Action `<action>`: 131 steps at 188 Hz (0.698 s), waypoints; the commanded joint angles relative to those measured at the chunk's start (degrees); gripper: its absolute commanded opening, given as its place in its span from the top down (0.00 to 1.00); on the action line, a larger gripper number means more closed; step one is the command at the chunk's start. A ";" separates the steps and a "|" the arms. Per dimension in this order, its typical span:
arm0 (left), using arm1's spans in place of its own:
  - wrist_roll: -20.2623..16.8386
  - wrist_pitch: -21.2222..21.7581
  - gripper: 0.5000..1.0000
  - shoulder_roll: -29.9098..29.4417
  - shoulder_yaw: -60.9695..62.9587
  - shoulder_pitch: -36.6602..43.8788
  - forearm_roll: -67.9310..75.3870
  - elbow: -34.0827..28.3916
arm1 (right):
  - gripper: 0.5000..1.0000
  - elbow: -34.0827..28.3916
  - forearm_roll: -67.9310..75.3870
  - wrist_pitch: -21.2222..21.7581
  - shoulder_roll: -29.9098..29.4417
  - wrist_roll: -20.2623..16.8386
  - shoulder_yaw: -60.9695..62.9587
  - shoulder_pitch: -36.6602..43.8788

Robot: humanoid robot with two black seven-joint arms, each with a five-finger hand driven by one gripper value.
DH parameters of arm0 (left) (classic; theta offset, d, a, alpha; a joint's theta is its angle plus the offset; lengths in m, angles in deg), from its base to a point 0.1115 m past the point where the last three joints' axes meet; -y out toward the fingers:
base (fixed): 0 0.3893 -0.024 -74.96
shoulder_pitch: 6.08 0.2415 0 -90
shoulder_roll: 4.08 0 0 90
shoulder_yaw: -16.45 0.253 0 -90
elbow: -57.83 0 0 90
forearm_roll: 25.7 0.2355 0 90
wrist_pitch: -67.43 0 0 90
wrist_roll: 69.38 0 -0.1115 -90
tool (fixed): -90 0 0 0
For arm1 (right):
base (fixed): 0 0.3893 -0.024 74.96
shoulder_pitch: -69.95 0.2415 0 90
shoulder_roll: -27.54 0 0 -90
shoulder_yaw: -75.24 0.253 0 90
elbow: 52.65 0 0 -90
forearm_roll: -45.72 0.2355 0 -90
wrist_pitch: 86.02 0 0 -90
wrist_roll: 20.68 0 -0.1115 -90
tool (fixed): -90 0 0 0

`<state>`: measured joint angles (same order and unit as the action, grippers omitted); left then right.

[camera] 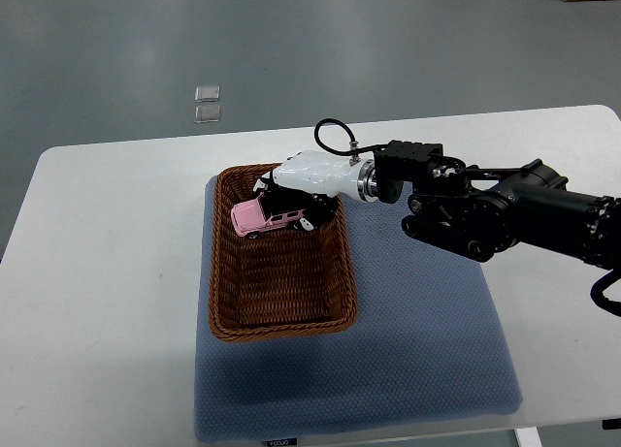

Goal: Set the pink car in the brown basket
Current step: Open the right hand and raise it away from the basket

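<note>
The pink car [254, 217] is a small toy jeep with black wheels, inside the far end of the brown wicker basket [281, 316]. My right hand [296, 200], white with black fingers, reaches in from the right over the basket's far rim. Its fingers are open around the car's right part, and the car is just above or on the basket floor; I cannot tell which. The left arm is not in view.
The basket stands on a blue-grey mat [417, 360] on a white table [97, 272]. The right arm [505, 214] crosses above the mat's far right. Two small clear squares [207, 103] lie on the grey floor beyond the table.
</note>
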<state>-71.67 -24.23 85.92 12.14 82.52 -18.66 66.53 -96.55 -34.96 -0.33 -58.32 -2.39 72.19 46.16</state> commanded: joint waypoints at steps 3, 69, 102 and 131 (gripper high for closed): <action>0.00 0.00 0.00 0.00 0.00 0.08 0.00 0.01 | 0.22 0.04 0.00 0.00 0.25 0.08 0.06 0.06; 0.00 0.00 0.00 0.00 0.09 0.08 -0.09 0.01 | 0.18 0.57 4.74 -0.53 4.38 -0.01 10.42 0.23; 0.00 0.00 0.00 0.00 0.09 0.08 -0.09 0.01 | 0.18 1.53 17.31 -0.09 9.30 -0.09 19.92 -1.61; 0.00 0.00 0.00 0.00 0.09 0.08 0.00 0.01 | 0.18 3.64 30.67 -0.09 12.90 -1.32 21.77 -5.39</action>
<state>-71.67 -24.24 85.92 12.24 82.61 -18.70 66.54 -94.35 -12.67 -0.43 -47.81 -3.08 92.90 43.15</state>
